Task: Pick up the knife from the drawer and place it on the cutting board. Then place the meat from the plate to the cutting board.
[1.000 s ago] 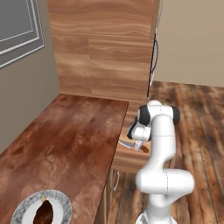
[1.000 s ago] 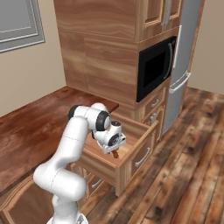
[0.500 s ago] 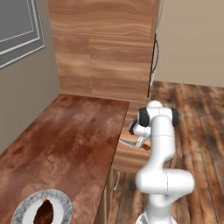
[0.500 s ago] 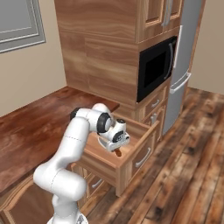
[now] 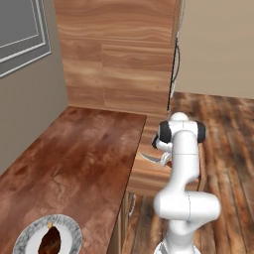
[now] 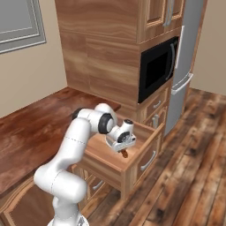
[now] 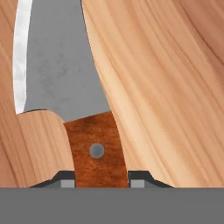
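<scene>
On the near-left counter the plate (image 5: 47, 240) held the meat (image 5: 50, 241). To the right, over the open drawer (image 6: 132, 155), the gripper (image 7: 96, 183) clamped the knife (image 7: 65, 83) by its handle; so short a hold risked it pivoting loose.

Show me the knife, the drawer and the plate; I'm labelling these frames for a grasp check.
knife (image 7: 61, 65), hand view, on the flat of the grey blade.
drawer (image 6: 148, 148), right base view, on its wooden front panel.
plate (image 5: 69, 229), left base view, on the grey speckled rim.
</scene>
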Controlling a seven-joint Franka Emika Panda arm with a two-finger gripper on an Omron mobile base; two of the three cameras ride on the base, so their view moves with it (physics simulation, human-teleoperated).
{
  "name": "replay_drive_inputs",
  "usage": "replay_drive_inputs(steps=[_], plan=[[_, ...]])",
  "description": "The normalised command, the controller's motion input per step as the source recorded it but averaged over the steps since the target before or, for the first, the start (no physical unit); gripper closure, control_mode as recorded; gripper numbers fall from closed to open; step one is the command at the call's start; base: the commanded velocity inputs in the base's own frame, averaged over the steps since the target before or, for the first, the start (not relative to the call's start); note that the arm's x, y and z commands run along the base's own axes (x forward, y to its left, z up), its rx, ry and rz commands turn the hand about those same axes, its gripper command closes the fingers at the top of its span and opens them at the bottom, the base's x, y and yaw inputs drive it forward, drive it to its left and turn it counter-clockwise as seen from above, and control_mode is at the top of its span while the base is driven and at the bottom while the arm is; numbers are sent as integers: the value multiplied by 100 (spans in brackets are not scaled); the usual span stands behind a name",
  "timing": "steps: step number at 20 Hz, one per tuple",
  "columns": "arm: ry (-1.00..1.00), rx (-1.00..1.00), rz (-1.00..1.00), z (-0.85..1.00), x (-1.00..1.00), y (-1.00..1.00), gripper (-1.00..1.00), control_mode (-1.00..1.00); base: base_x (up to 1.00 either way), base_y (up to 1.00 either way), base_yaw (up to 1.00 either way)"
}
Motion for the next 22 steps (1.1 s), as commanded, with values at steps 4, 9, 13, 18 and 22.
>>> replay_drive_inputs(steps=[4,9,13,18,22], plan=[[0,0,0,79,-22,-25,100,-100,0,0,0],[2,0,0,97,-7,-14,100,-100,0,0,0],[2,0,0,71,-22,-38,100,-100,0,0,0],[3,0,0,52,-41,-40,100,-100,0,0,0],[-1,0,0,81,-53,-10,100,-100,0,0,0]])
